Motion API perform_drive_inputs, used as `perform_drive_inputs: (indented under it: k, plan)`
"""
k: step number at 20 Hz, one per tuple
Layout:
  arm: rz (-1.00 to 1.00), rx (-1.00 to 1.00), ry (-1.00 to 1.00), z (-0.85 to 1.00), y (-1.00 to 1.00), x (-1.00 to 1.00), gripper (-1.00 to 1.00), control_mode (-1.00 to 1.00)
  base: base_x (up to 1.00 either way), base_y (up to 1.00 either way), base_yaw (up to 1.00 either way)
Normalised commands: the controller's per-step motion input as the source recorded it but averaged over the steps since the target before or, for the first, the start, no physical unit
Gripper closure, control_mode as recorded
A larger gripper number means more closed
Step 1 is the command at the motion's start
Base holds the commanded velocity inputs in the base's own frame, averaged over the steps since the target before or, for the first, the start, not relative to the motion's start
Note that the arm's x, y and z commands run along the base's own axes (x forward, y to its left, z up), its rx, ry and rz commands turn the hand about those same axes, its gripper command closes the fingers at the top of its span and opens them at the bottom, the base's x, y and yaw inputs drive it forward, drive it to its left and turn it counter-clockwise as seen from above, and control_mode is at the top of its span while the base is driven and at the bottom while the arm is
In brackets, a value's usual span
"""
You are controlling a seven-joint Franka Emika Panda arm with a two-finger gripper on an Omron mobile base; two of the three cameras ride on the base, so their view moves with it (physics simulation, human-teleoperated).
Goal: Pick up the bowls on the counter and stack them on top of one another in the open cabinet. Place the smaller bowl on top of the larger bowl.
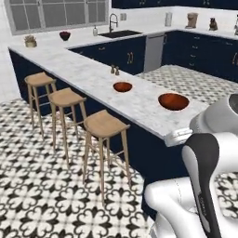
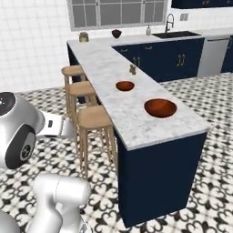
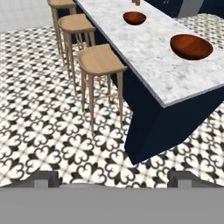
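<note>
Two glossy reddish-brown bowls rest on the marble counter [image 1: 88, 76]. The larger bowl [image 1: 173, 101] [image 2: 160, 108] [image 3: 191, 47] lies near the counter's near end. The smaller bowl [image 1: 122, 87] [image 2: 124, 85] [image 3: 134, 18] sits farther along the slab, well apart from it. My gripper [image 3: 113, 180] is open with nothing between its fingers. It hangs back from the counter's near end, over the patterned floor and far from both bowls. The open cabinet is out of view.
Three wooden stools [image 1: 104, 124] [image 3: 100, 61] line the counter's left side. Two small shakers [image 1: 114, 70] stand beyond the smaller bowl. A sink [image 1: 120, 33] and dishwasher [image 1: 154, 51] are at the back. Patterned floor tiles [image 3: 52, 131] spread below.
</note>
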Motion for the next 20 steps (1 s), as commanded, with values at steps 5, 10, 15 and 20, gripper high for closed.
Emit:
perform_drive_inputs:
  k: [5,10,15,20]
  plan:
    - [0.00,0.00,0.00,0.00,0.00,0.00,-1.00,1.00,0.30,0.78,-0.66]
    - [0.00,0.00,0.00,0.00,0.00,0.00,-1.00,1.00,0.03,0.56,-0.80]
    - [0.00,0.00,0.00,0.00,0.00,0.00,-1.00,1.00,-0.04,0.75,-0.74]
    - [0.00,0.00,0.00,0.00,0.00,0.00,-1.00,1.00,-0.25,1.00,-0.52]
